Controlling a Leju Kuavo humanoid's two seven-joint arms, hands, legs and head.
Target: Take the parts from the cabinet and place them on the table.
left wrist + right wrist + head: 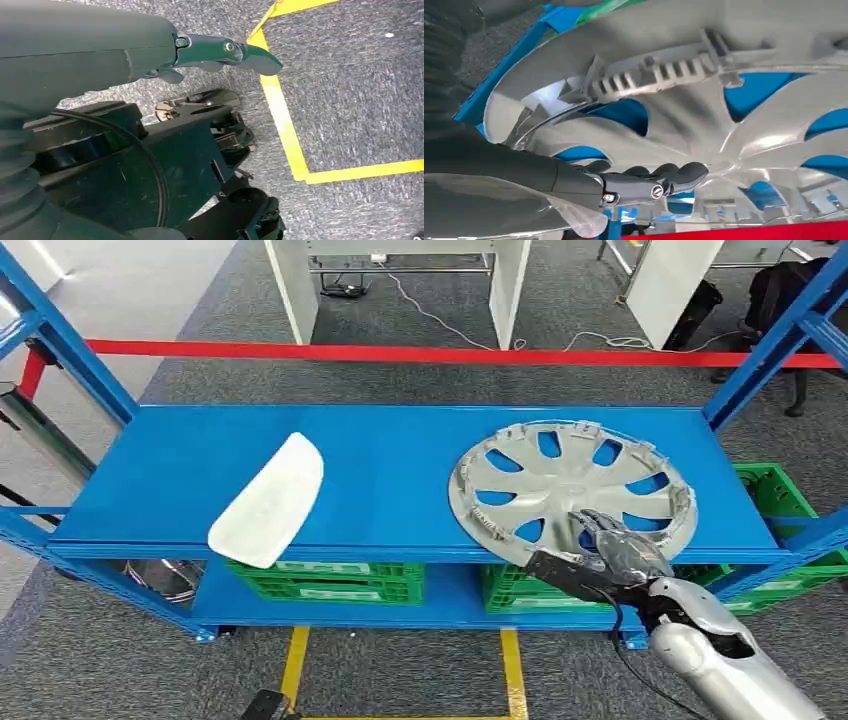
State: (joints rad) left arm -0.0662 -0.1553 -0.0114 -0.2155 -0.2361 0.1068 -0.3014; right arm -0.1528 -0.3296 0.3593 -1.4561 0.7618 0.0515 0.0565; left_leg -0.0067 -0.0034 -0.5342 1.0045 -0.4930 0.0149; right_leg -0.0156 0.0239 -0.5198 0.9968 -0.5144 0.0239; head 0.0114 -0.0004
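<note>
Two parts on the blue shelf [400,455], silver hubcap [560,475] with right hand [612,540] open over its near part, white cover [270,502] well apart from hubcap, left hand [220,52] holding nothing, fingers loosely extended over floor.

The left robot hand [200,52] comes in from the picture's left edge, behind a broad grey cover, with dark greenish fingers [260,57] stretched out nearly straight and holding nothing. It hangs over a grey carpet floor [360,100]. Yellow tape lines [285,135] on the floor meet at a corner, and the fingertips lie over one of these lines.
</note>
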